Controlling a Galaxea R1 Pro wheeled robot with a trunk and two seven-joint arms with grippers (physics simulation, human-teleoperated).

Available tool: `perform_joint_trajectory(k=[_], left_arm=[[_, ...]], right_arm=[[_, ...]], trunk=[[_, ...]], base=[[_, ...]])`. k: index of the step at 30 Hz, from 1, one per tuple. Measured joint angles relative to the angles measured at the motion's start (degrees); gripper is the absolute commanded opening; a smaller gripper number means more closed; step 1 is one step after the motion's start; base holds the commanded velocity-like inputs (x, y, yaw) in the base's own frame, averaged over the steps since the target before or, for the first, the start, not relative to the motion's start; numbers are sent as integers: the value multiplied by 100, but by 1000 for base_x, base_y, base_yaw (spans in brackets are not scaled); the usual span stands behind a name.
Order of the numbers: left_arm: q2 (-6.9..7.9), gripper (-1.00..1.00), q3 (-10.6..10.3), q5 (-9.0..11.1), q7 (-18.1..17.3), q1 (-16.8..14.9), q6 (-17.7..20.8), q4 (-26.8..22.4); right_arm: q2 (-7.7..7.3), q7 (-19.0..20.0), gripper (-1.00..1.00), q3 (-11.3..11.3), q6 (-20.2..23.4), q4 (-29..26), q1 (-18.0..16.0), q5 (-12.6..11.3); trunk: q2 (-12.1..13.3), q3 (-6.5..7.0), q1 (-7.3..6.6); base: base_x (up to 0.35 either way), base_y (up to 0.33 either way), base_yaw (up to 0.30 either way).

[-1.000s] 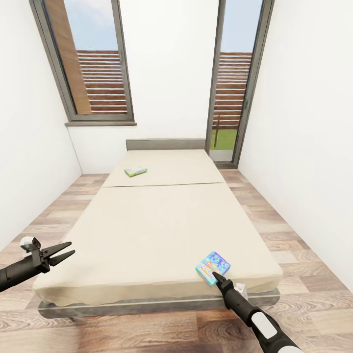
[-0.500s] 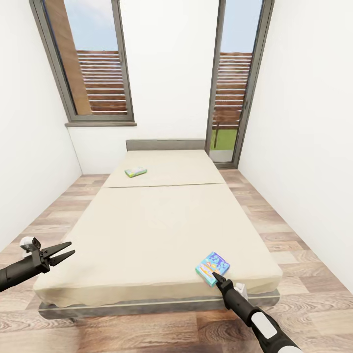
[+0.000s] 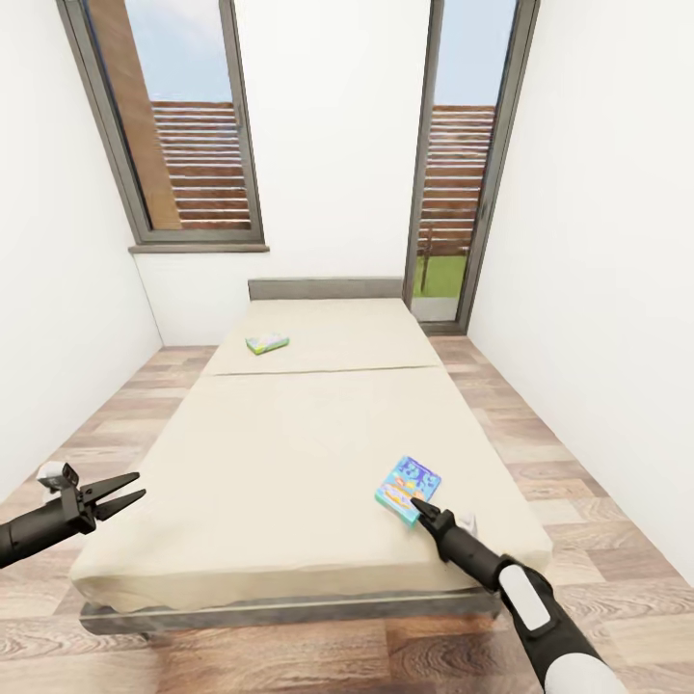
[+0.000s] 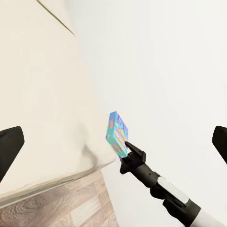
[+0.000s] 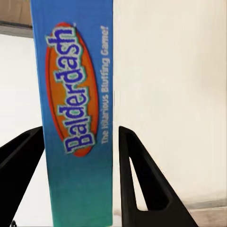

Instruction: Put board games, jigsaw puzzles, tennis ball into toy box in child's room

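Right claw (image 3: 418, 506) is clamped on a board game (image 3: 408, 486) at the foot end of the bed (image 3: 289, 453), near its right corner. Right wrist view: box edge reads "Balderdash" (image 5: 79, 113), blue fading to teal, with a black finger (image 5: 135, 175) tight on each side of it. In the head view the box looks tilted up off the cream cover; can't tell if its far edge touches the cover. Left wrist view has the same box (image 4: 117, 134) raised at the right claw tip (image 4: 128, 147), beside the bed's corner.

Left claw (image 3: 118, 492) hangs over the floor (image 3: 318, 655) just off the bed's left foot corner, jaws spread wide, holding nothing. Its two finger tips (image 4: 9, 146) sit at the far sides of the left wrist view.

Second board game (image 3: 267, 343) lies flat on the bed near the head end, left of centre, just past the fold line in the cover, short of the grey headboard (image 3: 326, 287). Well apart from both claws.

Behind the bed: window (image 3: 188, 125) on the left, glazed door (image 3: 463, 164) on the right, white walls either side.
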Motion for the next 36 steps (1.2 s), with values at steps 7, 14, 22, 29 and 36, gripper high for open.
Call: perform_joint_trajectory(k=[7,14,22,29,36], left_arm=[[7,100,-14,-10,0,-10,1,-5],[8,100,-18,-24,0,-11,-8,-7],[16,100,-24,-39,0,-10,-8,-7],[18,100,-25,-46,0,-10,-8,-13],[-198,100,-10,14,-1,-10,-182,-23]], right_arm=[[-11,2,-100,275,90,-326,31,5],[-23,3,-100,1054,496,-726,26,-28],[19,24,-100,1305,716,-1404,48,-73],[100,16,-100,1427,726,-1475,51,-43],[331,-66,-100,1455,520,-1533,52,-119]], trunk=[[281,126,-154],[562,252,-308],[883,395,-483],[1163,521,-637],[1164,520,-637]], base=[[0,0,0],[0,0,0],[0,0,0],[0,0,0],[0,0,0]])
